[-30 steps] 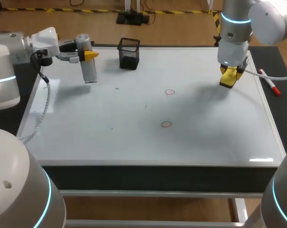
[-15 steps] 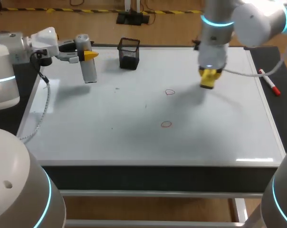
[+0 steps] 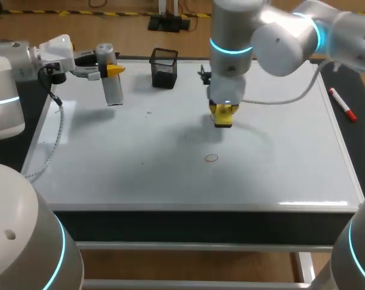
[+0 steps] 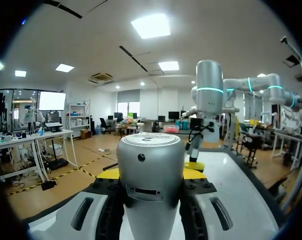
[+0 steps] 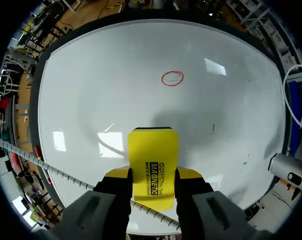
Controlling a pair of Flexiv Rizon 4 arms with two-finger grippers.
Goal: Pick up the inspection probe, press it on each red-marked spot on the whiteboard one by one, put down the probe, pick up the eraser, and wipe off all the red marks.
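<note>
Nearby, a black mesh cup [image 3: 164, 67] and a red marker [image 3: 342, 106] were seen. The yellow eraser [image 3: 223, 116] was clamped in the right gripper [image 5: 152, 175] above the whiteboard [image 3: 140, 139], and the inspection probe [image 3: 112, 81] in the left gripper [image 4: 152, 173].

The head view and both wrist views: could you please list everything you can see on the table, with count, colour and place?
whiteboard: one, white, covering most of the table.
red marks: two visible, red circles, near the board's middle, one ahead of the eraser in the right wrist view, the other partly hidden behind the eraser in the head view.
inspection probe: one, grey cylinder, held above the board's far left corner.
eraser: one, yellow, held near the board's middle.
pen holder: one, black mesh, at the board's far edge.
marker: one, white with red cap, on the dark strip right of the board.
left end effector: one, yellow-tipped, shut on the inspection probe.
right end effector: one, yellow-tipped, shut on the eraser.
</note>
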